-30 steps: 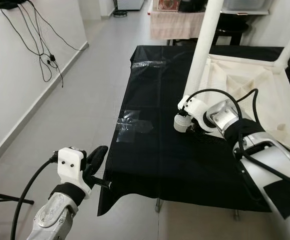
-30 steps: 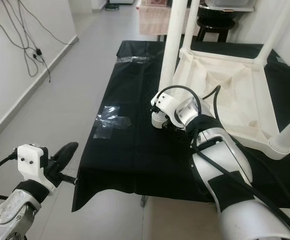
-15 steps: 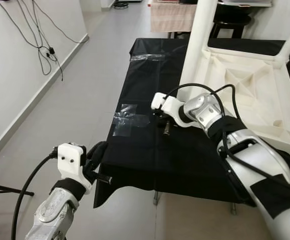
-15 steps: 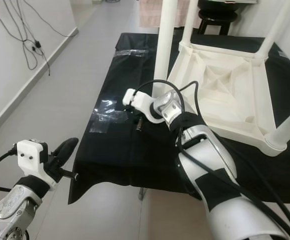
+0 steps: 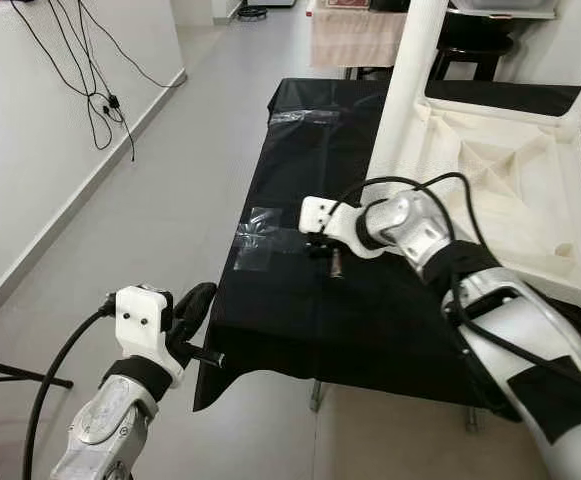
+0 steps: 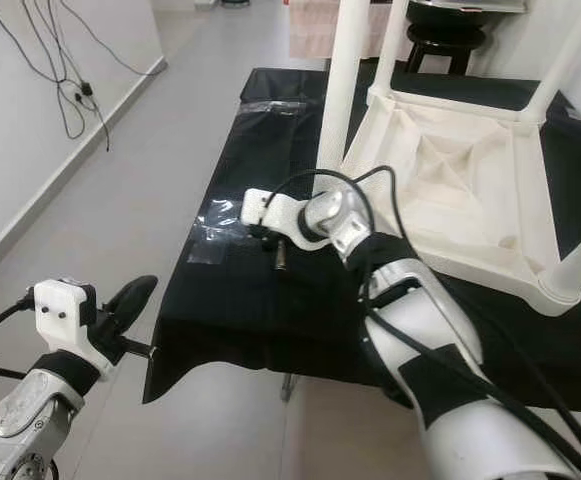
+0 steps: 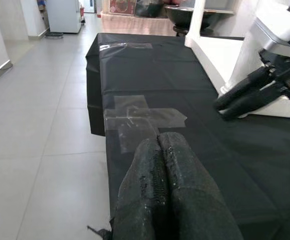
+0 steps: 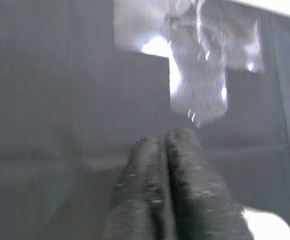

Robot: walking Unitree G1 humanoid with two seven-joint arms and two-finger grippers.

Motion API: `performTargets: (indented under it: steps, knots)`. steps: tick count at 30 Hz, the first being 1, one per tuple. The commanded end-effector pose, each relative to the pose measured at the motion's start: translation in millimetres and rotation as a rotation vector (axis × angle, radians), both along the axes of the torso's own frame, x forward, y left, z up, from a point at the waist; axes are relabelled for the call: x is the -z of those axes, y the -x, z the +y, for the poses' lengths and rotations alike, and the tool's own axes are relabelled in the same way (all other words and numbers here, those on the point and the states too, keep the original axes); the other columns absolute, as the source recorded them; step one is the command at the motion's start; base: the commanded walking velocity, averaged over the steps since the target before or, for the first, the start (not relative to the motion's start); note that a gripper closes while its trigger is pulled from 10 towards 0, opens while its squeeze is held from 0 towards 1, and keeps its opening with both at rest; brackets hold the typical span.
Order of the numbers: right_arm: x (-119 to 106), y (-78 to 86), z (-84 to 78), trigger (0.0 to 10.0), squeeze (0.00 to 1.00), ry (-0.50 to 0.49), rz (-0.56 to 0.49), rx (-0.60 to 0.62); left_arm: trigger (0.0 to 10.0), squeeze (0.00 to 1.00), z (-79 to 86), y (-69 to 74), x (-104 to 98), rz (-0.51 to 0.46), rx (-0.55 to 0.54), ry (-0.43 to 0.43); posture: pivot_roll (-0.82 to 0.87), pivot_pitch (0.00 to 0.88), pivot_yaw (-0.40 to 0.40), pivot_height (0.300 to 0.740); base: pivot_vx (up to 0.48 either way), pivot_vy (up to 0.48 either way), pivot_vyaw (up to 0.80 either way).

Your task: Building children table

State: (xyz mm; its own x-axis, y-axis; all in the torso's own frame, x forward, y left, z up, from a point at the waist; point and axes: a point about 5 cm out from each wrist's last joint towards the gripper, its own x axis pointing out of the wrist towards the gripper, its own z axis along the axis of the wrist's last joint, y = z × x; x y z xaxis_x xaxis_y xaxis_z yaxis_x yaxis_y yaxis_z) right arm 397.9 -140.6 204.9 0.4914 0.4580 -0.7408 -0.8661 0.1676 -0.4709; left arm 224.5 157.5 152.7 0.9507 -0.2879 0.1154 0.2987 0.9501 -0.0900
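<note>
The landmark is the black cloth (image 5: pixel 300 290) that covers a low bench on a grey tiled floor (image 5: pixel 140 210). A patch of clear tape (image 5: pixel 260 238) lies on the cloth near its left edge, and a second strip (image 5: pixel 305 117) lies at its far end. Off the cloth's left side, black cables (image 5: pixel 90 90) hang down a white wall (image 5: pixel 20 150).

The white children table (image 5: pixel 510 190) lies upside down on the right half of the cloth, its ribbed underside facing up and one round white leg (image 5: pixel 402 95) rising from the corner nearest the tape. Nothing stands between it and my right gripper (image 5: pixel 332 262).

My right gripper hangs low over the cloth between the tape and that leg's base, just beside the tape, its two black fingers (image 8: pixel 172 190) pressed together on nothing. The table is apart from it, on the side away from the tape.

My left gripper (image 7: pixel 167 150) is off the cloth's near left corner, above the floor, fingers (image 7: pixel 184 175) likewise pressed together and empty.
</note>
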Motion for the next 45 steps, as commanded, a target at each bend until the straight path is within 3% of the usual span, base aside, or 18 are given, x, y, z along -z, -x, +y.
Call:
performTargets:
  steps: [1,3,5,8,12,13,14,15,19,27,28,30,32,35,38,39,45]
  knots:
    - [-15.2,-2.5,-26.2,10.0,1.00,0.081,-0.007,0.067,10.0,0.00,1.7,2.0,6.3,0.036,0.000,-0.007,-0.04,0.073,0.002,0.740,0.000,0.000,0.00]
    - [-15.2,-2.5,-26.2,10.0,1.00,0.081,-0.007,0.067,10.0,0.00,1.7,2.0,6.3,0.036,0.000,-0.007,-0.04,0.073,0.002,0.740,0.000,0.000,0.00]
    - [-27.7,-4.2,-53.2,10.0,1.00,0.143,-0.053,0.170,10.0,0.00,1.8,1.9,6.1,0.038,0.005,-0.007,-0.04,0.075,0.003,0.740,0.000,0.000,0.00]
    - [-37.0,-6.7,-63.1,10.0,1.00,0.139,-0.108,0.243,10.0,0.00,2.1,1.9,5.8,0.039,0.007,-0.007,-0.04,0.083,0.007,0.740,0.000,0.000,0.00]
    - [-37.5,-11.9,-56.9,10.0,1.00,0.082,-0.164,0.332,10.0,0.00,2.5,2.0,5.0,0.038,0.006,-0.008,-0.04,0.091,0.009,0.740,0.000,0.000,0.00]
    - [-33.8,-12.9,-52.7,10.0,0.52,0.062,-0.159,0.359,10.0,0.00,2.6,2.0,4.6,0.038,0.006,-0.008,-0.04,0.091,0.009,0.740,0.000,0.000,0.00]
    - [-33.8,-12.9,-52.7,10.0,0.52,0.062,-0.159,0.359,10.0,0.00,2.6,2.0,4.6,0.038,0.006,-0.008,-0.04,0.091,0.009,0.740,0.000,0.000,0.00]
    - [-24.7,-12.2,-46.8,10.0,0.00,0.064,-0.124,0.362,10.0,0.00,2.5,2.1,4.1,0.037,0.006,-0.008,-0.04,0.098,0.013,0.740,0.000,0.000,0.00]
    - [-7.2,-11.5,-31.4,10.0,0.00,0.015,-0.074,0.410,10.0,0.00,0.7,4.7,1.7,0.035,0.010,-0.012,-0.03,0.115,0.011,0.740,0.000,0.000,0.00]
    - [1.8,-10.0,-35.6,10.0,0.00,0.050,-0.063,0.483,10.0,0.00,-5.3,21.1,-1.7,0.054,0.027,0.013,0.00,0.213,-0.008,0.740,0.000,0.000,0.00]
    - [1.6,-9.1,-38.1,4.7,0.00,0.070,-0.045,0.479,10.0,0.00,-6.5,26.4,-2.4,0.061,0.029,0.022,0.01,0.230,-0.011,0.740,0.000,0.000,0.00]
    - [0.9,-8.6,-39.9,4.7,0.00,0.083,-0.035,0.477,10.0,0.00,-7.2,29.9,-2.7,0.067,0.031,0.028,0.01,0.233,-0.012,0.740,0.000,0.000,0.00]
    - [-5.2,-9.2,-47.1,5.5,0.00,0.104,-0.051,0.504,10.0,0.00,-8.6,36.5,-3.1,0.082,0.036,0.037,0.01,0.253,-0.015,0.740,0.000,0.000,0.00]
    - [-9.3,-9.6,-52.3,4.7,0.00,0.116,-0.067,0.525,10.0,0.00,-9.5,40.0,-3.3,0.090,0.040,0.040,0.01,0.259,-0.016,0.740,0.000,0.000,0.00]
    - [-10.0,-9.6,-53.7,4.7,0.00,0.123,-0.069,0.527,10.0,0.00,-9.7,40.6,-3.3,0.092,0.041,0.041,0.01,0.259,-0.016,0.740,0.000,0.000,0.00]
    - [-10.8,-9.4,-54.4,0.0,0.00,0.131,-0.065,0.522,10.0,0.00,-9.8,41.6,-3.7,0.095,0.041,0.041,0.01,0.263,-0.014,0.740,0.000,0.000,0.00]
    - [-12.6,-8.4,-52.5,0.0,0.00,0.155,-0.029,0.487,10.0,0.00,-9.2,41.9,-4.2,0.105,0.041,0.042,0.01,0.257,-0.014,0.740,0.000,0.000,0.00]
